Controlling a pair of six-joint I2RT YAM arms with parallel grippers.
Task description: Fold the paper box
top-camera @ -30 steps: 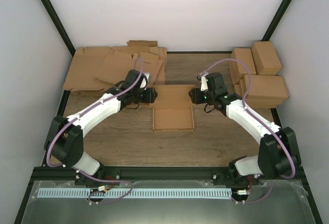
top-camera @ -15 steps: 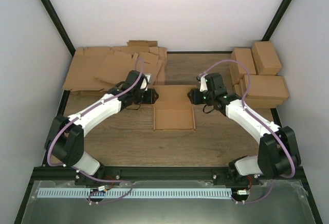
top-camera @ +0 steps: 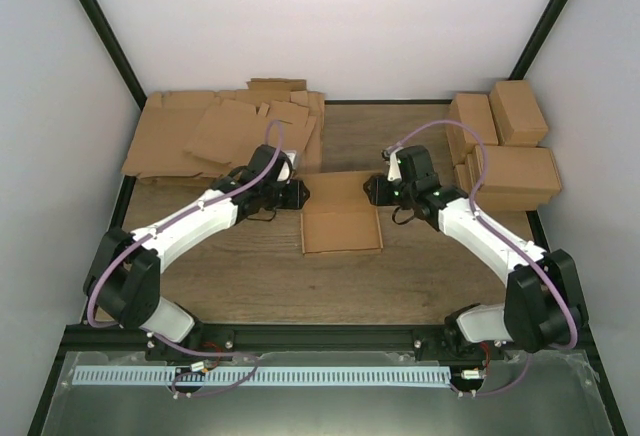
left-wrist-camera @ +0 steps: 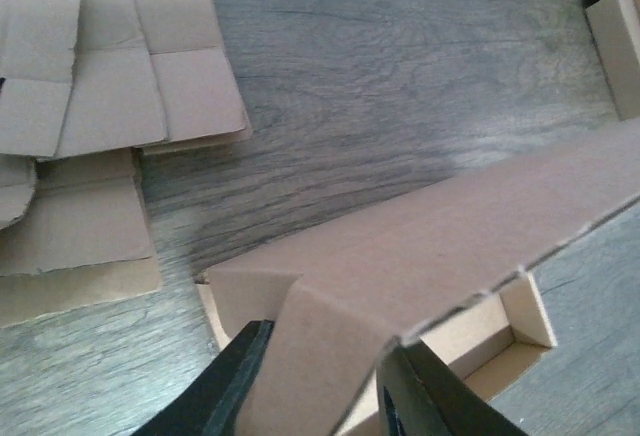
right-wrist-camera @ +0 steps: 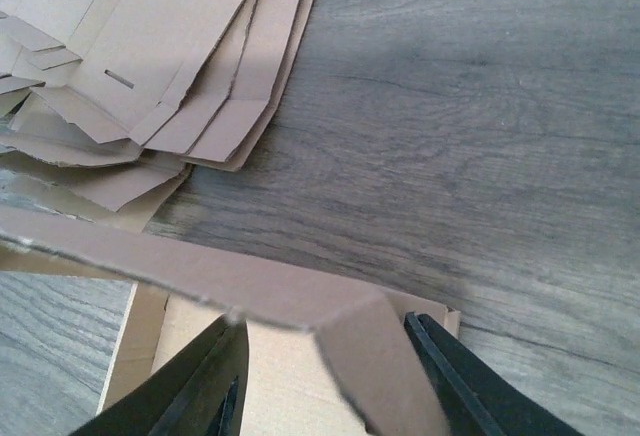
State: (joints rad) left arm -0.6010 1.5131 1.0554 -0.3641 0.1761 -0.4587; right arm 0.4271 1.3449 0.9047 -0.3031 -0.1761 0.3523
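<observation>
The paper box (top-camera: 341,230) lies open in the middle of the table, its tray nearest me and its lid panel (top-camera: 338,185) tilted up at the far side. My left gripper (top-camera: 299,194) is at the lid's left end and my right gripper (top-camera: 376,190) is at its right end. In the left wrist view the open left gripper (left-wrist-camera: 328,341) straddles the lid's bent side flap (left-wrist-camera: 320,366). In the right wrist view the open right gripper (right-wrist-camera: 323,324) straddles the other side flap (right-wrist-camera: 385,366), over the tray floor (right-wrist-camera: 270,376).
A heap of flat notched cardboard sheets (top-camera: 220,131) lies at the back left, close behind the left gripper; it also shows in the wrist views (left-wrist-camera: 90,86) (right-wrist-camera: 150,46). Several folded boxes (top-camera: 505,146) are stacked at the back right. Black frame posts stand at the corners.
Both grippers have moved inward onto the ends of the lid panel. The lid has tipped slightly further toward the tray, and the box has shifted slightly right.
</observation>
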